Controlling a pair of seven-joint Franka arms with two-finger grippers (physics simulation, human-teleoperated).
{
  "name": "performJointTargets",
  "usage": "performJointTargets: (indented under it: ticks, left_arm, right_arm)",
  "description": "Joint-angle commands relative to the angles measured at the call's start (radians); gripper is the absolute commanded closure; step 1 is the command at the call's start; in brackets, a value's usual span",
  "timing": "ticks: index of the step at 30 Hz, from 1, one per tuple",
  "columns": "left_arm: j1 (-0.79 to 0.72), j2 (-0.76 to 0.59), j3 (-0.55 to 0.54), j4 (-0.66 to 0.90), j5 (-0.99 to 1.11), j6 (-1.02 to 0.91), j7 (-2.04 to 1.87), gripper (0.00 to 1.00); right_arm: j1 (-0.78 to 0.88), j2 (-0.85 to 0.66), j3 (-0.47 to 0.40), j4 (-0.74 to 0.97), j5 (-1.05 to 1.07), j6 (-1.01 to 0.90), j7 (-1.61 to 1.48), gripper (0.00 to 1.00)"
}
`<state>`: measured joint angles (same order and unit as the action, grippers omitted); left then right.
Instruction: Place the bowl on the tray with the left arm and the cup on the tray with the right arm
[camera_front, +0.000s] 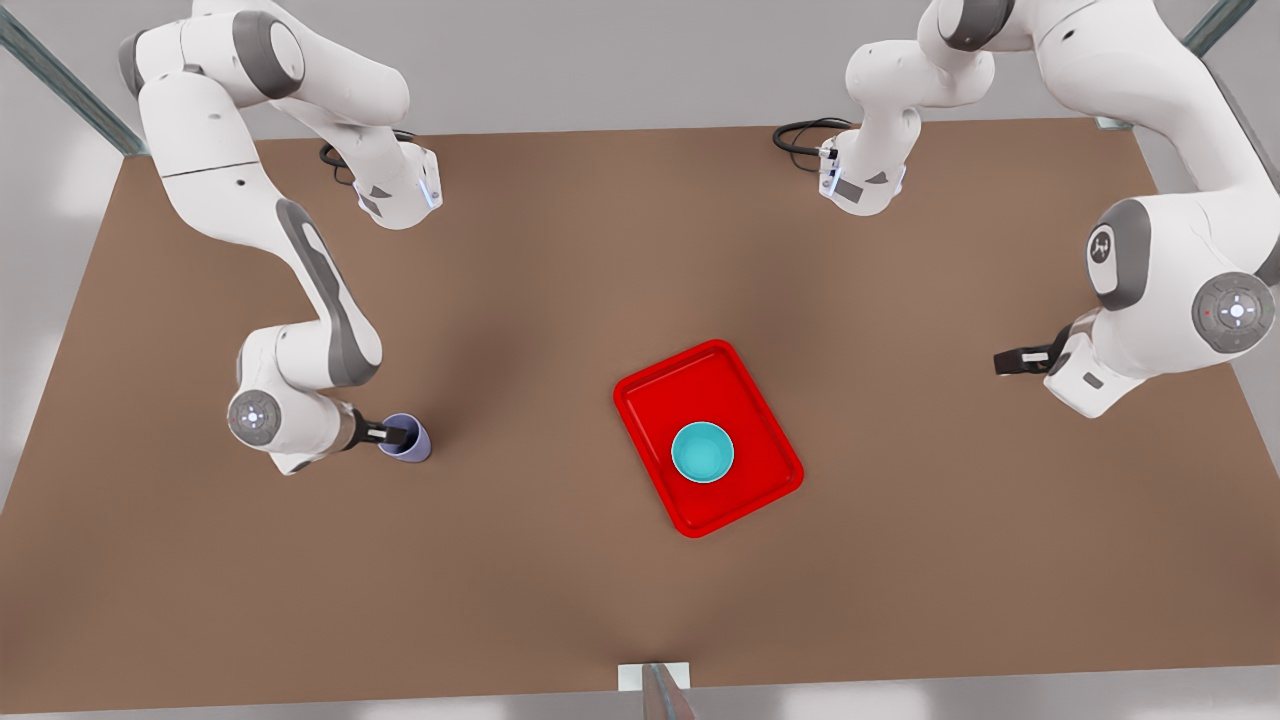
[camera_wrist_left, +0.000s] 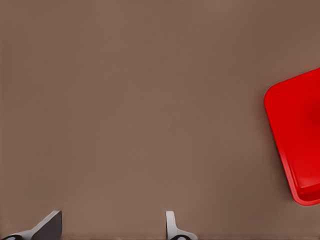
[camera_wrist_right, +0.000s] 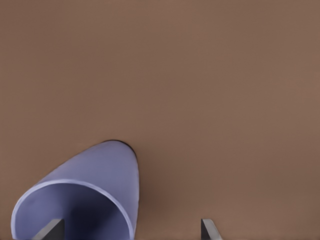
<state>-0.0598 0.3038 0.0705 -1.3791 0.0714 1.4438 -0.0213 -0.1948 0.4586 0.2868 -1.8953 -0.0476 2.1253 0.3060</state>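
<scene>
While the bowl (camera_front: 702, 452) already sat on the tray (camera_front: 650, 398) mid-table (camera_front: 560, 260), left gripper (camera_front: 1012, 361) waited wide open, empty. Right gripper (camera_front: 398, 436) straddled the cup's (camera_front: 409, 440) rim near the table's front-view-left edge, fingers spread; cup not yet delivered.

We see a brown table (camera_front: 560, 300) with a plain matte top, spreading across the front view. Beyond its far edge lies a pale grey floor (camera_front: 600, 60). Grey metal struts (camera_front: 60, 85) slant in at both far corners. At the middle of the near edge sits a small white bracket (camera_front: 655, 677) with a grey post (camera_front: 665, 700) rising from it.
</scene>
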Motion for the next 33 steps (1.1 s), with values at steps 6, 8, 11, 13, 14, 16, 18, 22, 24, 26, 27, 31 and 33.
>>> performJointTargets:
  ticks: [6, 8, 11, 13, 14, 16, 18, 22, 24, 26, 27, 31, 33]
  left_arm:
    - [0.0, 0.0, 0.0, -0.002, 0.001, 0.001, 0.001, 0.0]
    - [0.0, 0.0, 0.0, -0.003, 0.001, 0.001, 0.003, 0.0]
    - [0.0, 0.0, 0.0, -0.003, 0.001, 0.003, 0.003, 0.0]
    - [0.0, 0.0, 0.0, -0.003, 0.001, 0.003, 0.003, 0.0]
    - [0.0, 0.0, 0.0, -0.005, 0.001, 0.003, 0.003, 0.0]
    - [0.0, 0.0, 0.0, -0.006, 0.001, 0.001, 0.001, 0.0]
    - [0.0, 0.0, 0.0, -0.012, 0.001, 0.003, 0.003, 0.0]
    - [0.0, 0.0, 0.0, -0.014, 0.001, 0.003, 0.003, 0.0]
    - [0.0, 0.0, 0.0, -0.014, 0.001, 0.003, 0.003, 0.0]
    - [0.0, 0.0, 0.0, -0.015, 0.001, 0.001, 0.003, 0.0]
    - [0.0, 0.0, 0.0, -0.015, 0.001, 0.001, 0.003, 0.0]
    - [0.0, 0.0, 0.0, -0.015, 0.001, 0.001, 0.003, 0.0]
    - [0.0, 0.0, 0.0, -0.015, 0.001, 0.001, 0.003, 0.0]
  right_arm:
    - [0.0, 0.022, 0.0, -0.001, 0.0, 0.013, 0.001, 0.0]
    - [0.0, 0.037, -0.002, 0.002, -0.003, 0.015, 0.001, 0.0]
    - [-0.006, 0.051, -0.002, 0.001, -0.002, 0.038, 0.001, 0.0]
    - [-0.008, 0.057, -0.002, 0.002, -0.002, 0.036, 0.001, 0.0]
    - [-0.006, 0.057, -0.002, 0.002, -0.003, 0.036, 0.001, 0.13]
    - [-0.008, 0.058, 0.0, 0.002, -0.002, 0.033, 0.025, 0.54]
    - [-0.006, 0.058, -0.002, 0.002, -0.002, 0.031, 0.025, 0.79]
    - [0.006, 0.057, -0.002, 0.002, -0.002, 0.027, 0.084, 0.79]
    - [0.009, 0.057, -0.002, 0.004, -0.002, 0.025, 0.082, 0.79]
    - [0.014, 0.057, -0.002, 0.007, -0.002, 0.022, 0.082, 0.79]
    - [0.014, 0.057, -0.002, 0.007, -0.003, 0.022, 0.082, 0.79]
    - [0.014, 0.057, -0.002, 0.009, -0.003, 0.021, 0.079, 0.79]
    - [0.015, 0.055, 0.0, 0.009, -0.003, 0.019, 0.081, 0.79]
